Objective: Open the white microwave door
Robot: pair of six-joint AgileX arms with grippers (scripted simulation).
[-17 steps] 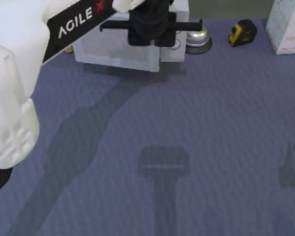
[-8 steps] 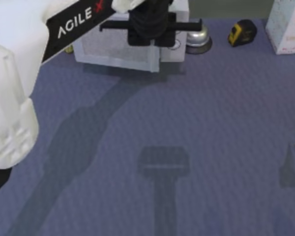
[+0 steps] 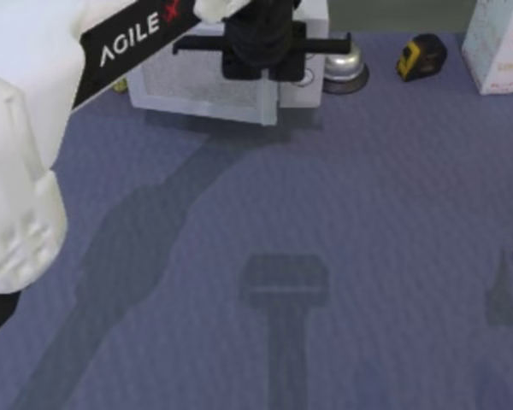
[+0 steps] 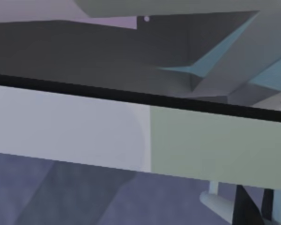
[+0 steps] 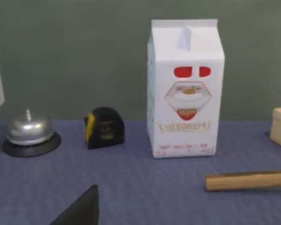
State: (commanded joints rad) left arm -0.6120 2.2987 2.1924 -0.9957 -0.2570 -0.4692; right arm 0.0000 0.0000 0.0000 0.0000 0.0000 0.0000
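Legible marking: white lettering "AGILE" followed by a red "X" on a black band along the large white left arm [image 3: 34, 128], top view. The tall white gable-top carton [image 5: 186, 89] carries red and pink print with a line of lettering across its front, too small to read.

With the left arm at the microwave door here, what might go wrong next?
1. The left gripper sits at the door's knob-side edge; whether it has a firm hold is not visible, so it may slip off as the door swings.
2. The bell stands close beside the microwave, so the gripper body could knock it.
3. Pulling hard might drag the microwave forward instead of opening it.
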